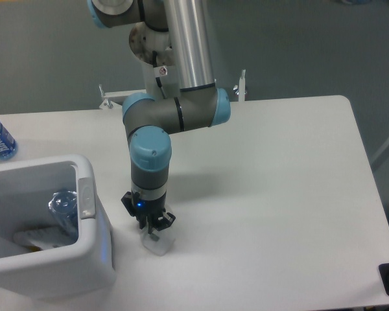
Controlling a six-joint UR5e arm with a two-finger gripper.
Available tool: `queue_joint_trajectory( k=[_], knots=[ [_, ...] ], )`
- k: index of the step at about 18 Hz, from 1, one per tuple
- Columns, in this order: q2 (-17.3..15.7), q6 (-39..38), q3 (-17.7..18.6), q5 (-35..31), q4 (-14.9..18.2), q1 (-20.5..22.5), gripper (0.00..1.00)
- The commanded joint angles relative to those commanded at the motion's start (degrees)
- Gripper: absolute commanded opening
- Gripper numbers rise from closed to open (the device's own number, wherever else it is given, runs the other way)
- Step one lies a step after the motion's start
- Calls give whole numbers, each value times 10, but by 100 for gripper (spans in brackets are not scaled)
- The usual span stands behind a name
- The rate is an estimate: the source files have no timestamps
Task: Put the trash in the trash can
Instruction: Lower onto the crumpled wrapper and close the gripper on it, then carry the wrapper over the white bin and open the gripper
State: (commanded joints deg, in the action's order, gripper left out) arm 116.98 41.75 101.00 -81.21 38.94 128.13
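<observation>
gripper [150, 228] | nearly closed | pinching paper wad [157, 241] on table [279, 194]

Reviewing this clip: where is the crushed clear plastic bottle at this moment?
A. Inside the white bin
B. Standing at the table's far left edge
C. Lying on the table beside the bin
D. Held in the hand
A. The crushed bottle lies inside the white bin, below its rim, while the hand is down on the crumpled white wad on the table beside the bin.

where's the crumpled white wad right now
The white wad lies on the table near its front edge, directly under the gripper, just right of the trash can.
</observation>
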Motion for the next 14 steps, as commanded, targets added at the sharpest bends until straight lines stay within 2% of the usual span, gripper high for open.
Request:
queue_joint_trajectory(
  k=[1, 3, 7, 11, 14],
  knots=[
    [2, -1, -20, 0, -2, 11, 0],
    [9, -12, -84, 3, -2, 40, 0],
    [25, -106, -199, 31, -2, 72, 0],
    [13, -213, -270, 65, -3, 77, 0],
    [-22, -282, -288, 114, -3, 71, 0]
  ],
)
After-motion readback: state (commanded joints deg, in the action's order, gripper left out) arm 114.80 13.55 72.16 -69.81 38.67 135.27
